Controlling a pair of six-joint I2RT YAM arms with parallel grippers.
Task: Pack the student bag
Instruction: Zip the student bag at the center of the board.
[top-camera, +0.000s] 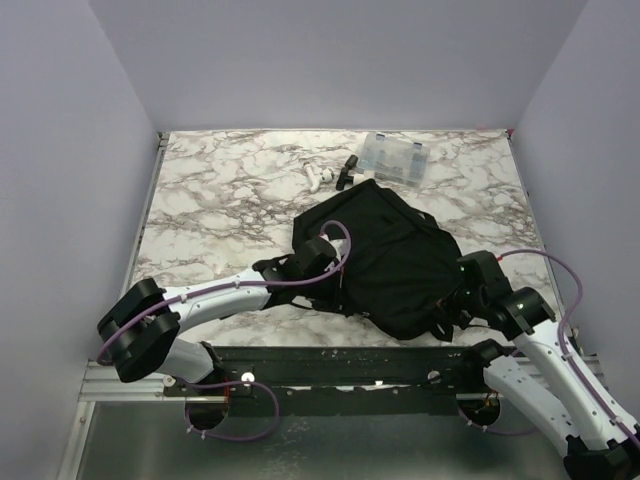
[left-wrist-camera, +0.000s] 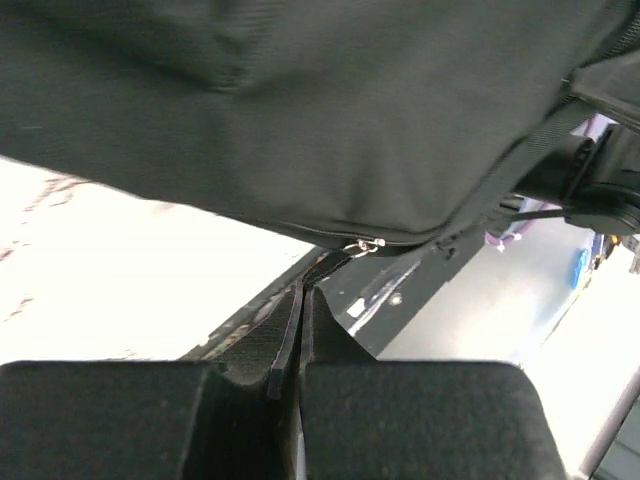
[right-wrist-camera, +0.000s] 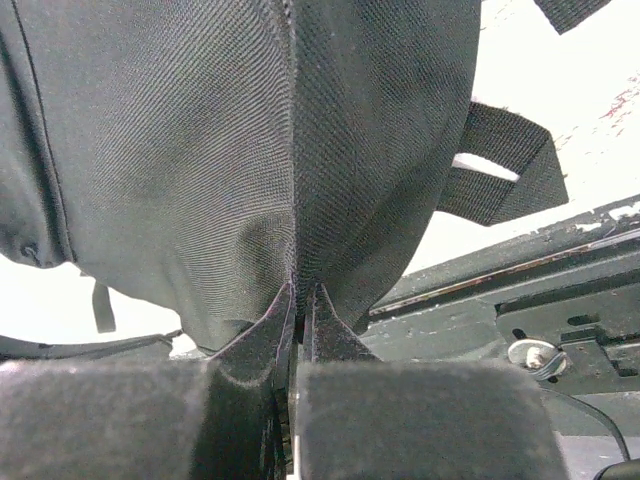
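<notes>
Grip on the student bag (top-camera: 395, 255) from both sides; opening its zip seems next.
Top view: it lies at the near edge of the table (top-camera: 220, 200), the clear box (top-camera: 397, 157) close beside its far end. Left wrist view: the left gripper (left-wrist-camera: 300, 310) is clamped on a thin strap (left-wrist-camera: 288, 335) below the zip slider (left-wrist-camera: 365, 245). Right wrist view: the right gripper (right-wrist-camera: 298, 300) pinches a fold of the bag's fabric, probably to brace a steady pull.

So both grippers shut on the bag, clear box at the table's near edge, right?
No: the top view shows the clear box at the far edge. Left gripper and right gripper are shut on the student bag.
</notes>
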